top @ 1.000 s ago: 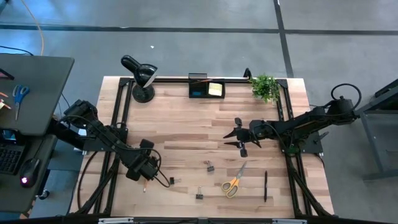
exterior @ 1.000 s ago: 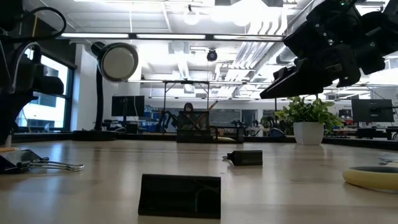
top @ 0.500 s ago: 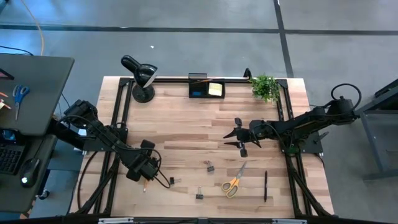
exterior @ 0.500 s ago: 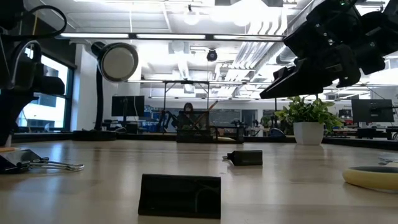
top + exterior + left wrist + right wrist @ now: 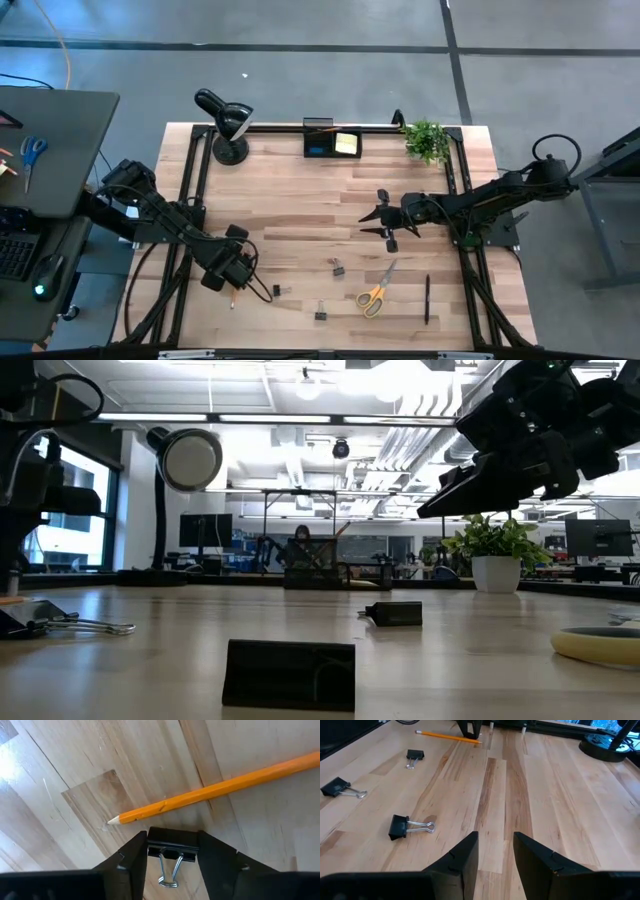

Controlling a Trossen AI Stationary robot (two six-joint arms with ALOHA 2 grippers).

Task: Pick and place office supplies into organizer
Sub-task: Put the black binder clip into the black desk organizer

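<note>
Left gripper (image 5: 238, 272): lower left of the high view, low over the wooden surface (image 5: 300, 200). In its wrist view the fingers (image 5: 132, 865) are closed on a black binder clip (image 5: 172, 846), gripping the clip body from both sides, wire handles hanging between them.
Pencil (image 5: 215, 790): orange, lying flat on the surface just beyond the gripped clip, apart from it.
Right gripper (image 5: 385, 222): right of centre in the high view, raised above the surface. Its fingers (image 5: 462, 857) stand apart with bare wood between them, holding nothing.
Loose binder clips: one (image 5: 336, 267) lower centre of the high view, another (image 5: 320, 314) near the bottom edge, a small one (image 5: 281, 291) just right of the left gripper.
Scissors (image 5: 376, 292): yellow-handled, flat on the surface, lower right of centre.
Pen (image 5: 427, 299): black, lying right of the scissors, pointing up and down in the frame.
Organizer (image 5: 332, 142): black, at the top centre edge of the surface, with a yellow sticky-note pad (image 5: 346, 143) in its right compartment.
Desk lamp (image 5: 226, 125): black, upper left corner of the surface.
Potted plant (image 5: 427, 140): upper right, right of the organizer.
</note>
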